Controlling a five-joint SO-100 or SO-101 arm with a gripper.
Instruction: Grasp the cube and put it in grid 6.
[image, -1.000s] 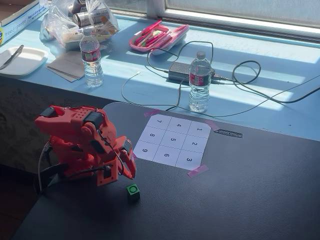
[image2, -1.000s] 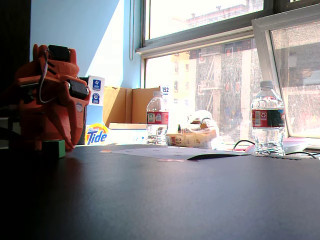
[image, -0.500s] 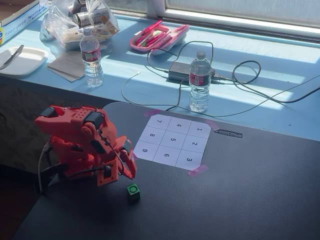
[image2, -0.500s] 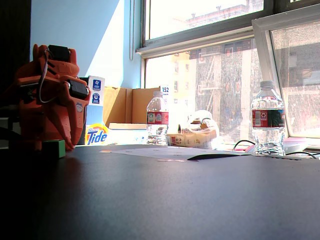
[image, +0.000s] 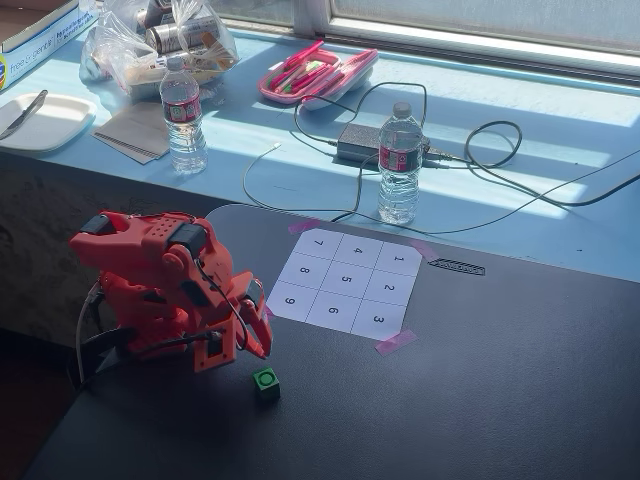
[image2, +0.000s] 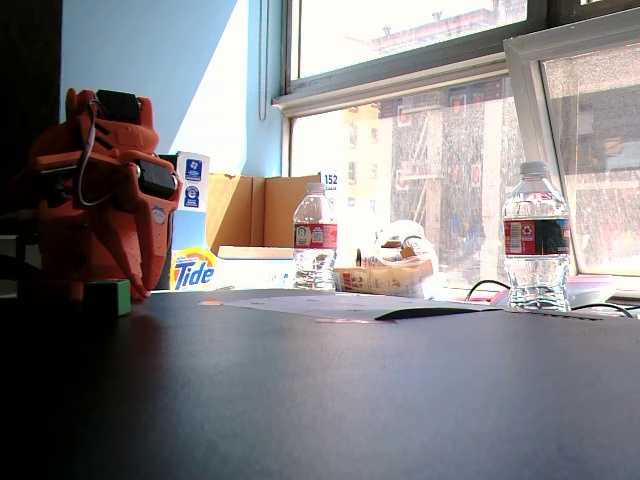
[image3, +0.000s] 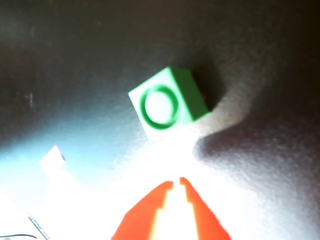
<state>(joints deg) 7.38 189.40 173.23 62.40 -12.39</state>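
One cube (image: 265, 382) on dark table (image: 480, 380), outside grid 6 (image: 333, 311) | gripper (image3: 176, 182) pressed together, holding nothing

The numbered sheet (image: 345, 285) on the worktop (image: 480, 380) carried black digits, rows reading 7 4 1, 8 5 2 and 9 6 3 in a fixed view; grid 6 (image: 334, 311) showed its "6". In a fixed view, a box (image2: 192, 269) read "Tide", and a card (image2: 329, 180) read "152".
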